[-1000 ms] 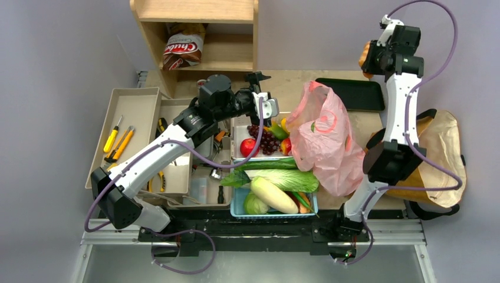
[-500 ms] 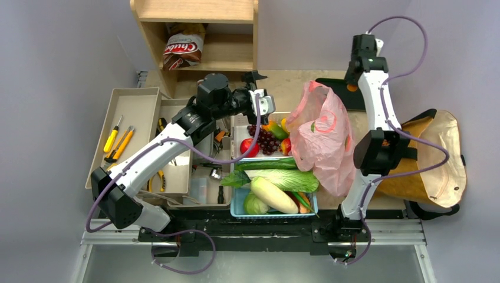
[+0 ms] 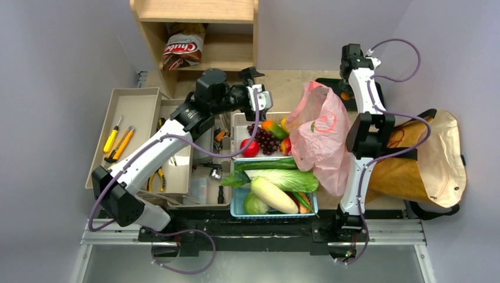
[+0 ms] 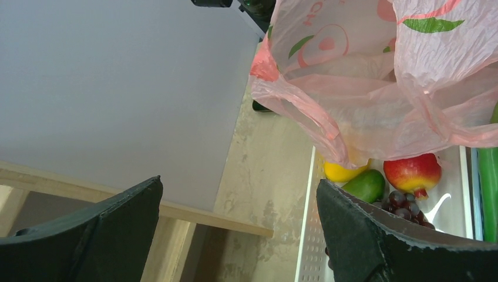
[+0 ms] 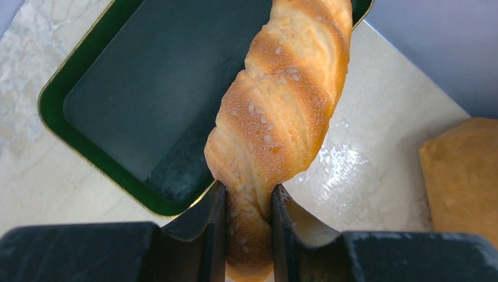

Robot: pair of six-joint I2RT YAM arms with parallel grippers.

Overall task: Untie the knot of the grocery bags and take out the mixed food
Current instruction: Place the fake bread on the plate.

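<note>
Twisted bread stick, pinched by right gripper, long axis outward, apparently over rim of dark tray; left gripper wide.

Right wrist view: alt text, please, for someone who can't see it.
The right gripper clamps the near end of a twisted, sesame-speckled bread stick, which extends away over the corner of a dark green tray on a pale stone-look table.
</note>
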